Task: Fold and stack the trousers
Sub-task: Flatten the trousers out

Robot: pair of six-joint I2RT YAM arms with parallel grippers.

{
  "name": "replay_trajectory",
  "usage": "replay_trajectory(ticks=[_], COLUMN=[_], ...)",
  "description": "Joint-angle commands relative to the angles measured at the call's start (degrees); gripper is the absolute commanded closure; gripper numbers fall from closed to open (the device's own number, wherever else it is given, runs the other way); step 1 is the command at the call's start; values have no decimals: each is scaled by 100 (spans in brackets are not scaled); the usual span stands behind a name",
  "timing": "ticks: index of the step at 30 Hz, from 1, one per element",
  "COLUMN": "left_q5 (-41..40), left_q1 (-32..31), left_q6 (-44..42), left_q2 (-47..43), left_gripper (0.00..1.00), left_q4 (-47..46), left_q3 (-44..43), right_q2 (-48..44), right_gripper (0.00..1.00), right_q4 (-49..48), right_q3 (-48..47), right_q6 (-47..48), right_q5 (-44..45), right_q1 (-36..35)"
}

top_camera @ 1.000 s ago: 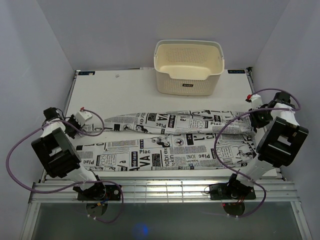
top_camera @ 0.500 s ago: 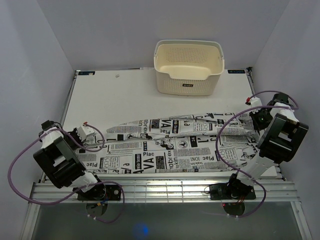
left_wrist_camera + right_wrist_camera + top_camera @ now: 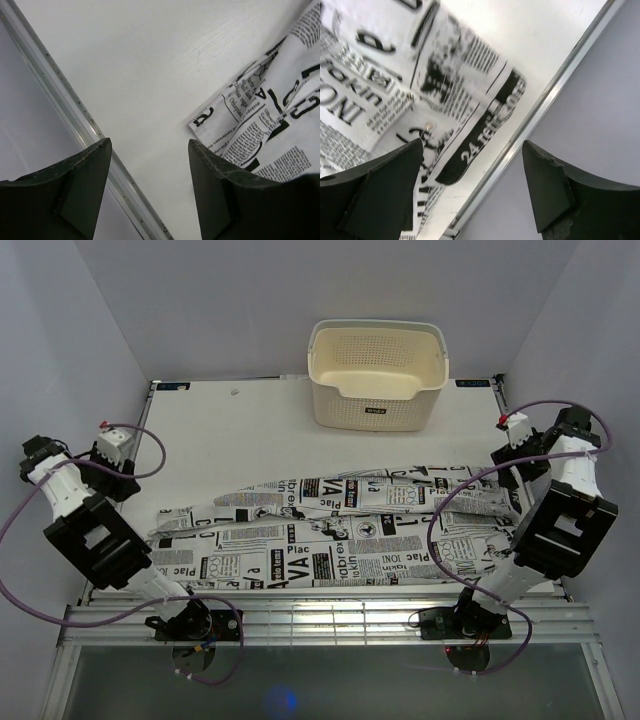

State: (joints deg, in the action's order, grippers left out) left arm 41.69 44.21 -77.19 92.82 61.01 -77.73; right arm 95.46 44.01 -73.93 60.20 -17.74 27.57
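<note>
Left hand (image 3: pixel 149 144) and right hand (image 3: pixel 472 145) wide open, empty, now withdrawn from the trousers (image 3: pixel 330 535)

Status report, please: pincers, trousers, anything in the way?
Left pincer open, empty. Right pincer open, empty. Trousers stretched across table, not gripped. Basket behind, apart, no obstacle.

I find the left gripper (image 3: pixel 147 145) and right gripper (image 3: pixel 472 145) now released from the trousers (image 3: pixel 330 530) and drawn outward.
</note>
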Motion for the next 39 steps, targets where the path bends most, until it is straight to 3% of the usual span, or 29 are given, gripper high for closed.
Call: replay_trajectory(ticks=[1,6,17,18,21,22,25,26,27,28,32,39], left_q5=[568,138,-662,-715,-803,-759,-471,-339,-198,-49,1013,1596], left_q1=[0,-35,-386,-404,-457,-465,-457,-448,-431,-369,-79,282], left_q6=[1441,1865,2226,2252,2234,2269,2436,2454,2454,2480,2358,2788], left_q2=[762,1555,1327,1318,1318,1309,1161,1055,915,740,-427,-1704], left_gripper=[26,26,28,30,48,65,97,100,100,100,100,100], left_q4=[271,61,-942,-1020,-1100,-1118,-1127,-1135,-1214,-1302,-1758,-3603], left_q3=[-575,-683,961,1023,1146,1138,892,735,690,672,742,1760], right_q2=[-124,218,333,315,280,280,350,359,351,316,35,-589], right_gripper=[15,27,29,30,34,37,61,68,87,92,92,92], right_q4=[-24,-304,-990,-1017,-1175,-1228,-1421,-1474,-1474,-1483,-1483,-1465], right_q3=[-437,-395,774,879,1249,1389,1513,1505,1487,1469,1390,1425], right_q6=[-386,-580,-361,-308,-167,-150,-114,-123,-123,-158,-132,-35], right_q5=[-520,-327,147,217,367,411,604,657,692,684,561,201], right_q1=[-400,-911,-1448,-1448,-1448,-1448,-1439,-1439,-1421,-1378,-1237,-903])
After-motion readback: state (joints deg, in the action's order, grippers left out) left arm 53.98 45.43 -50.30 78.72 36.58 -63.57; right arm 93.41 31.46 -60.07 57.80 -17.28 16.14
